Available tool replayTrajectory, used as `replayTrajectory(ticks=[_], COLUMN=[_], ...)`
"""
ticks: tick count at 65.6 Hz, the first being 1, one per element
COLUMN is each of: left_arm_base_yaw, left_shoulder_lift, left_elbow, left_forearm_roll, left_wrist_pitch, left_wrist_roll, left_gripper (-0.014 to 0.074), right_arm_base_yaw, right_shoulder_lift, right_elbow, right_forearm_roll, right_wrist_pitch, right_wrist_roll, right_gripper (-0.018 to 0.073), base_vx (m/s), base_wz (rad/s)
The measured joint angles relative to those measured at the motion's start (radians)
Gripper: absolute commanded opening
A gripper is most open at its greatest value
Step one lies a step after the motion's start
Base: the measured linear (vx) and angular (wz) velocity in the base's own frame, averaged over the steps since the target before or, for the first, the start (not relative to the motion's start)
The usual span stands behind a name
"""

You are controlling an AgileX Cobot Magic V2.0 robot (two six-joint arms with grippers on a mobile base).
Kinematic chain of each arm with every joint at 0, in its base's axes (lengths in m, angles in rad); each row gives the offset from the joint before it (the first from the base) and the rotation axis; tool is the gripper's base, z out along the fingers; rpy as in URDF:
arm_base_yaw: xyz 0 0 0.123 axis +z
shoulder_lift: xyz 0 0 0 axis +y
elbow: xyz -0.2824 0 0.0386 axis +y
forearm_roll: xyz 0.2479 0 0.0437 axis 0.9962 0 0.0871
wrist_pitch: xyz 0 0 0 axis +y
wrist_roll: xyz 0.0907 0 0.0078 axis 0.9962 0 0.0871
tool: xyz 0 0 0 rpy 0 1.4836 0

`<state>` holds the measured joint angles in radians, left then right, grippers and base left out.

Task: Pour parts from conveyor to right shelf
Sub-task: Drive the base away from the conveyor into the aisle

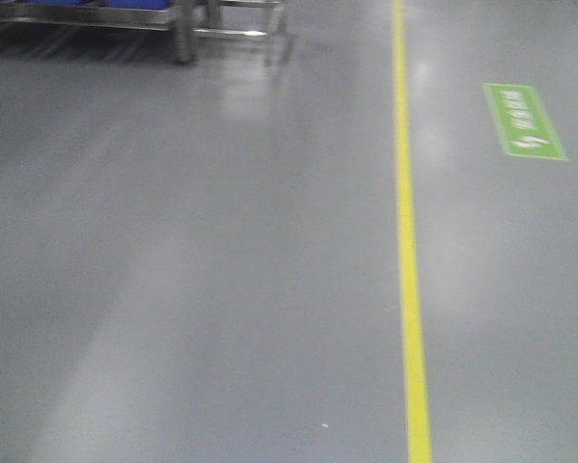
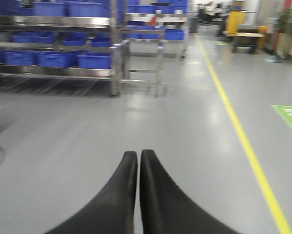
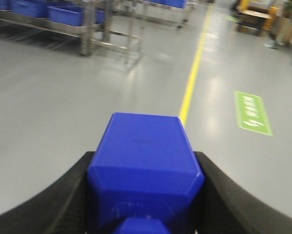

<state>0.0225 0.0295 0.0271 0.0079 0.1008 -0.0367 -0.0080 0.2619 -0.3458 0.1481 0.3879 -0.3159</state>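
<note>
**Blue block clamped in the right gripper, shelving across the floor**

Front view: glossy grey floor fills nearly everything. A yellow line runs away from the camera right of centre, with a green floor marking beyond it. The foot of a silver metal rack shows at the top left, well apart from the robot. No arm appears here.

Left wrist view: the left gripper has its two black fingers pressed together, tips touching, nothing between them. Ahead stands the rack, with blue bins on its levels.

Right wrist view: the block sits between the right gripper's curved black fingers, one against each flat side. A small knob is just visible at the bottom edge. The rack is far off at the upper left.

Handling, as a judgement: the block looks like hard moulded plastic, so it is probably light, rigid and not fragile. Its smooth faces could slide. The two broad flat sides, where the fingers press, seem the best hold, and the knob looks too small to take. The conveyor is in no view.
</note>
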Motion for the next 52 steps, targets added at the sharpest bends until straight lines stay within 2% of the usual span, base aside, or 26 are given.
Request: replayTrajectory(ticks=[23,52], left_arm_base_yaw=[0.000,0.000], left_shoulder_lift=[0.000,0.000], left_elbow=[0.000,0.000], left_forearm_roll=[0.000,0.000], left_wrist_pitch=[0.000,0.000], left_wrist_roll=[0.000,0.000], left_gripper=[-0.0006,-0.0006], right_arm_base_yaw=[0.000,0.000], right_shoulder_lift=[0.000,0.000], right_elbow=[0.000,0.000], right_forearm_roll=[0.000,0.001], right_wrist_pitch=[0.000,0.000], right_wrist_roll=[0.000,0.000], right_gripper=[-0.0005,-0.0005], base_vx=[-0.12,0.05], base_wz=[-0.59,-0.13])
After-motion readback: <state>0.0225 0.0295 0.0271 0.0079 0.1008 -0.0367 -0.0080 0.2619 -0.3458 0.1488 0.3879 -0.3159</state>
